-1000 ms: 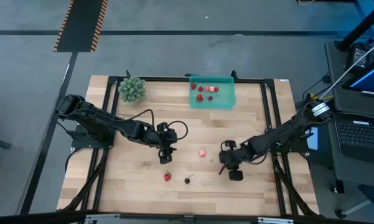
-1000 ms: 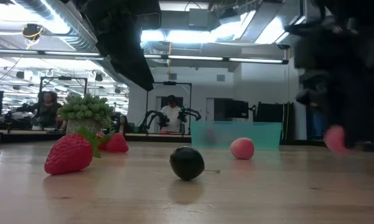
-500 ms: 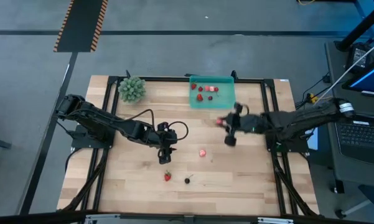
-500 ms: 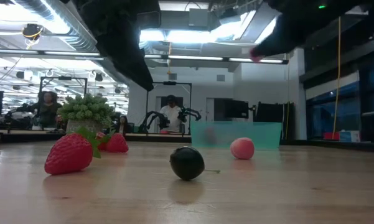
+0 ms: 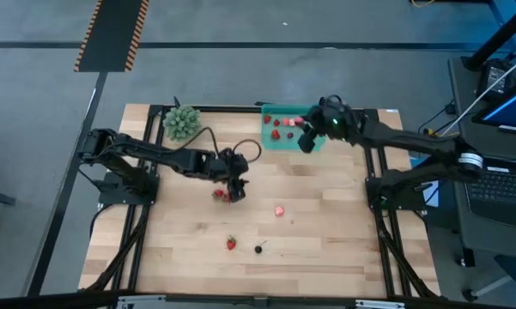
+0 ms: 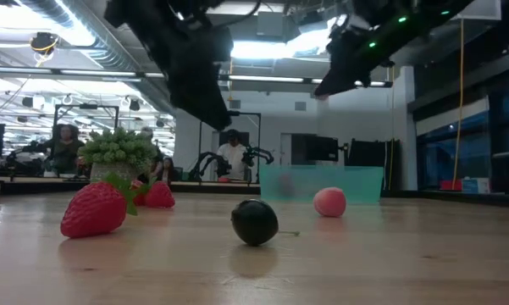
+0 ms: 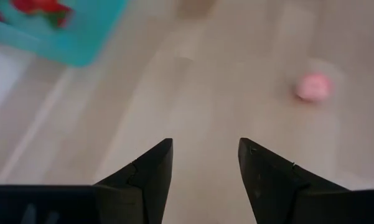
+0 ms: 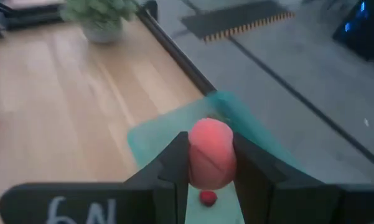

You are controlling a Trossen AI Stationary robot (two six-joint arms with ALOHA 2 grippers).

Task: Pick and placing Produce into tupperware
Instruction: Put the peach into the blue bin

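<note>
The teal tray sits at the table's far edge with several red pieces in it. My right gripper hovers over the tray's right part, shut on a pink fruit piece. My left gripper is open and empty at mid-table, raised off the wood; its fingers stand apart over bare table. A strawberry lies on the table right beside it. Another strawberry, a dark berry and a pink piece lie on the table nearer the front. My right gripper pinches the pink fruit piece by its two sides, one finger on each. The piece is lifted clear, above the tray's floor.
A bushy green clump stands at the far left corner. Black frame rails run along the table's left and right sides. In the low view, people and other arms show in the room behind the table.
My right gripper has carried the pink piece from the table's near right area, up and toward the far edge, until it stands over the tray. My left gripper has drawn back toward the far edge, uncovering the strawberry beside it.
</note>
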